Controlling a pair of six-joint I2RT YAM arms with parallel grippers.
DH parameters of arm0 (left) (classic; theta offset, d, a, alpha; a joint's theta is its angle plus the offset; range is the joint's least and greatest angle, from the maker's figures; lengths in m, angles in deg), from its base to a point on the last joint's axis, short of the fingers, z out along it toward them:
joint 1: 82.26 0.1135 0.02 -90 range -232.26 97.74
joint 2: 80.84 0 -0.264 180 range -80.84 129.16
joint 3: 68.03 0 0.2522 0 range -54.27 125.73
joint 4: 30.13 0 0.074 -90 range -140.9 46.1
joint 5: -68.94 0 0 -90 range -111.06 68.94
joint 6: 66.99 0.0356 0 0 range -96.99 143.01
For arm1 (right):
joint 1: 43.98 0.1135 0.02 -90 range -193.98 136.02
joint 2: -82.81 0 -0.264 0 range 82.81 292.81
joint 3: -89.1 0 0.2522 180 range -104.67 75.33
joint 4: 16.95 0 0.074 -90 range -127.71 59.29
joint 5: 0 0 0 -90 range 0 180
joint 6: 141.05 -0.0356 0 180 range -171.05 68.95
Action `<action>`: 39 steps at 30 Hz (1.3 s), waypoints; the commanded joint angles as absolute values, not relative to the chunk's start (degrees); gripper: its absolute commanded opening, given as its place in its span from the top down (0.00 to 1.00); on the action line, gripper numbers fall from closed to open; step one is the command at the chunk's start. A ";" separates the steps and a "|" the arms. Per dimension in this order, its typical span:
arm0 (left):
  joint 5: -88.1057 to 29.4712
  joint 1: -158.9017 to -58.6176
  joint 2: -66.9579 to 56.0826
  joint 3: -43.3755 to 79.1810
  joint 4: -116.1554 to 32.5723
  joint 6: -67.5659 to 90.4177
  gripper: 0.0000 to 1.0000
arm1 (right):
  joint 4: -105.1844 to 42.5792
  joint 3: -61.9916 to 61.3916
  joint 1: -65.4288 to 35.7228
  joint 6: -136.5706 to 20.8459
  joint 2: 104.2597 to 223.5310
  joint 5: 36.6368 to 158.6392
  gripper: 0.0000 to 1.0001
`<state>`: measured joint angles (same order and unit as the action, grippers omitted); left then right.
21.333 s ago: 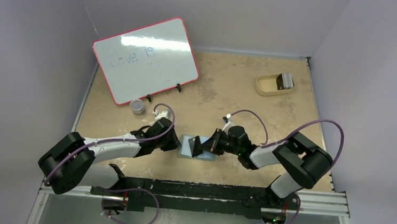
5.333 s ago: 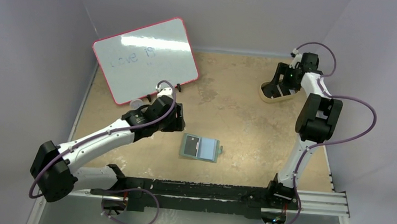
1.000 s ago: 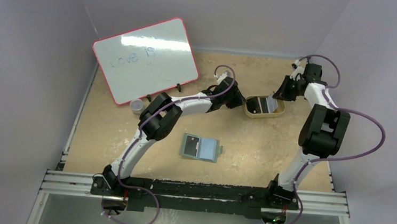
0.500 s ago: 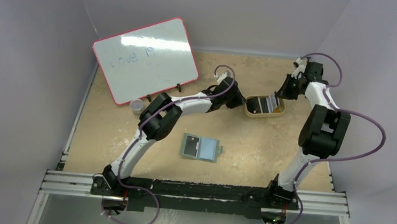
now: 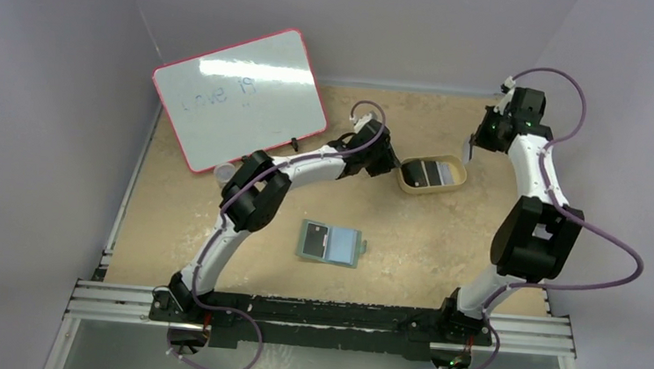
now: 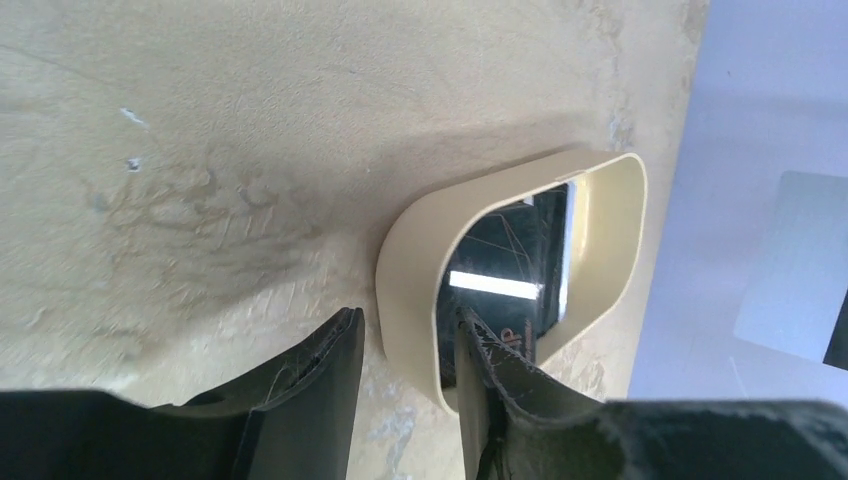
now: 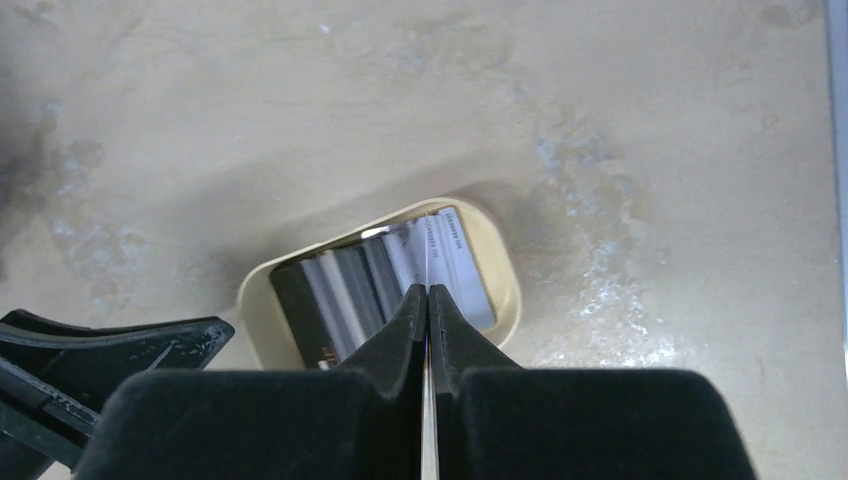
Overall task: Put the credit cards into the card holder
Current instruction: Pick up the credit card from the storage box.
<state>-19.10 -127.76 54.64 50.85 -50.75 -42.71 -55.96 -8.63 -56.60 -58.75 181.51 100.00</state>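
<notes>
from above, the open card holder point(image 5: 329, 243) is seen flat at mid-table, bare table point(image 5: 442, 246) on every side; the tan tray point(image 5: 405, 184) lies well apart at its 2 o'clock. the left gripper point(image 5: 388, 166) is set at the tray's 9 o'clock rim, the right gripper point(image 5: 474, 148) at its 2 o'clock. in the left wrist view that wall is straddled by parted, unclamped jaws, a gap left outside; dark credit cards point(image 6: 500, 260) are seen within. in the right wrist view one credit card point(image 7: 427, 250), edge-on, is pinched by closed jaws above the tray.
</notes>
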 commanded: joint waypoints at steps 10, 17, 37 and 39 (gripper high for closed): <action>-22.74 -123.79 23.46 32.32 -42.81 -36.43 0.50 | -39.78 5.57 -50.42 -70.16 161.39 122.17 1.00; -33.11 -122.52 12.68 21.78 -32.26 -38.05 0.45 | -22.28 17.81 -46.54 -85.68 148.33 129.71 1.00; -49.20 -122.59 14.76 12.08 5.39 -57.26 0.58 | -1.91 27.97 -46.27 -107.85 138.44 137.39 1.00; -49.09 -122.56 14.92 11.76 6.06 -57.58 0.67 | -1.94 28.12 -46.27 -107.94 138.30 137.39 1.00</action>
